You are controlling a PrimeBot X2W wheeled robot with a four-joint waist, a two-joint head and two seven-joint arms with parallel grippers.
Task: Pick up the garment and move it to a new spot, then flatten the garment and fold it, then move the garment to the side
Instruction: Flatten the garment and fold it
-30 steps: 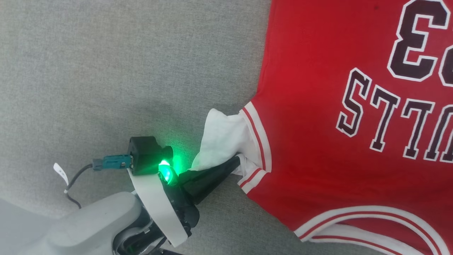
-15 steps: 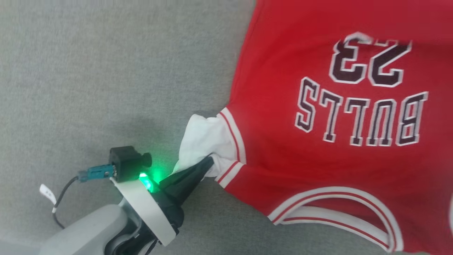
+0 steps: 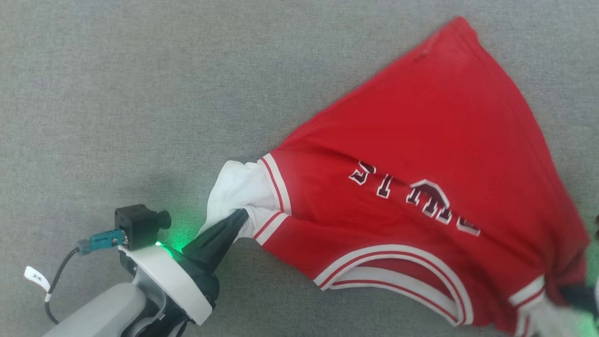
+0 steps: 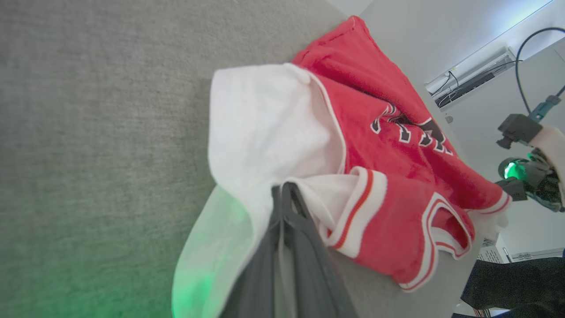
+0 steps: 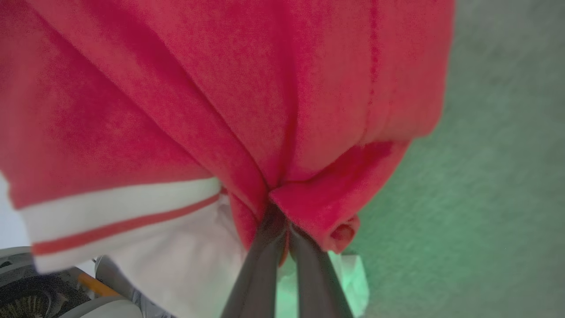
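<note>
The garment point(image 3: 421, 140), a red jersey with white sleeves and striped trim, hangs stretched between my two grippers, its far hem corner resting on the grey surface. Its chest lettering point(image 3: 412, 196) is creased into a fold. My left gripper point(image 3: 241, 216) is shut on the white sleeve point(image 3: 236, 189); the left wrist view shows its fingers point(image 4: 287, 207) pinched into that sleeve. My right gripper point(image 3: 578, 295) sits at the lower right edge, shut on the other hem corner. In the right wrist view the fingertips point(image 5: 269, 227) clamp bunched red cloth point(image 5: 309, 110).
A grey fabric surface point(image 3: 140, 93) spreads under and around the garment, with open room to the left and far side. A cable with a white tag point(image 3: 37, 277) trails from my left wrist. In the left wrist view a wall unit point(image 4: 468, 81) shows beyond the surface's edge.
The head view has shifted. The jersey, lying flat before, is now raised and drawn into a taut, creased span, its lettering folded. My left gripper keeps its hold on the sleeve.
</note>
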